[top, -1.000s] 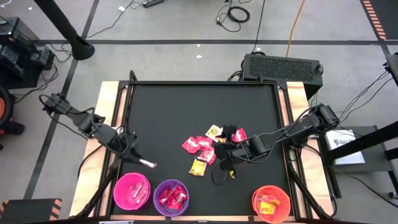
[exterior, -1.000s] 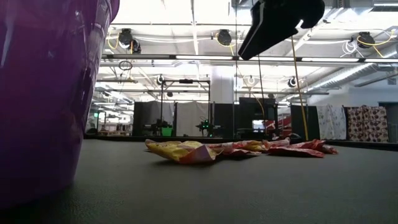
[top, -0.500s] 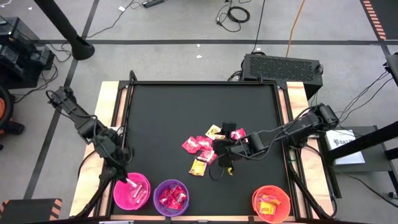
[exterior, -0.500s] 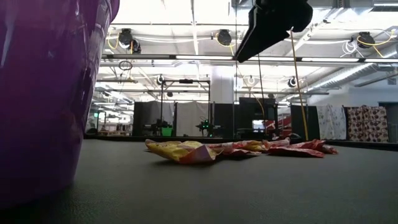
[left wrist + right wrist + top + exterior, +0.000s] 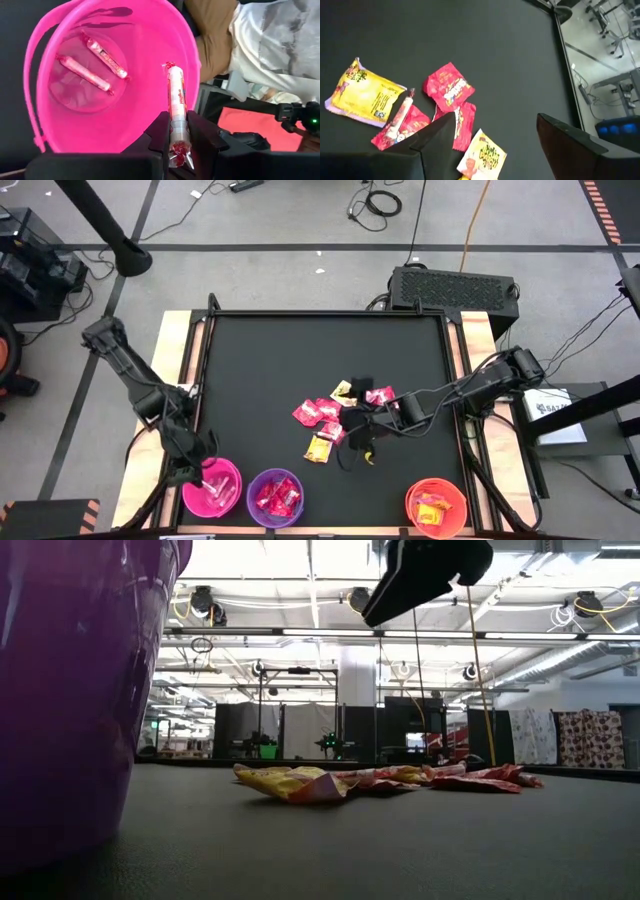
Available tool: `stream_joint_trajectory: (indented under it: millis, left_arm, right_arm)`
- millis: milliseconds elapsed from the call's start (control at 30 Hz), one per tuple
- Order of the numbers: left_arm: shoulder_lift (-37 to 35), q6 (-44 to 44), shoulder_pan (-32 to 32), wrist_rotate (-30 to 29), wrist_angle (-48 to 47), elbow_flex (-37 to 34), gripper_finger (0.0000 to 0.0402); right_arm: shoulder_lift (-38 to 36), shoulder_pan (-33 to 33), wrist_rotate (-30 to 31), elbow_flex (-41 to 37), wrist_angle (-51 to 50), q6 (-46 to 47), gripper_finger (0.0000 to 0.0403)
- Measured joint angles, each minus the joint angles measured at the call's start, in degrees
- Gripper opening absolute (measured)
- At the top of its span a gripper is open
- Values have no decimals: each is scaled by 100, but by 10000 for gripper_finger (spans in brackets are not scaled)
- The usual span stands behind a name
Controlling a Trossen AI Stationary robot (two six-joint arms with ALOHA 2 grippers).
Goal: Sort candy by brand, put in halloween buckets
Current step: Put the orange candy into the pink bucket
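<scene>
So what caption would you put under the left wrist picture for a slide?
Left gripper holds a pale pink-white candy roll over the hot pink bucket, where two similar rolls already lie.

The worktop is matt black. One bucket is hot pink, the next purple, the third orange-red. Loose candy packets are red and magenta; others are yellow. A roll is pale pink-white with red ends.

Bare black table lies open beyond the candy pile; three buckets crowd the near edge.
</scene>
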Motion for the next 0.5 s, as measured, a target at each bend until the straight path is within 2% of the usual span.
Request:
stream_joint_trajectory:
  millis: [367,500]
  left_arm:
    - [440,-297,-28,-28,64,0,56]
    - [458,-307,-23,-27,46,0,78]
  right_arm:
    - [-2,-167,-38,0,79,-66,270]
    - [-2,-200,-301,0,79,-11,270]
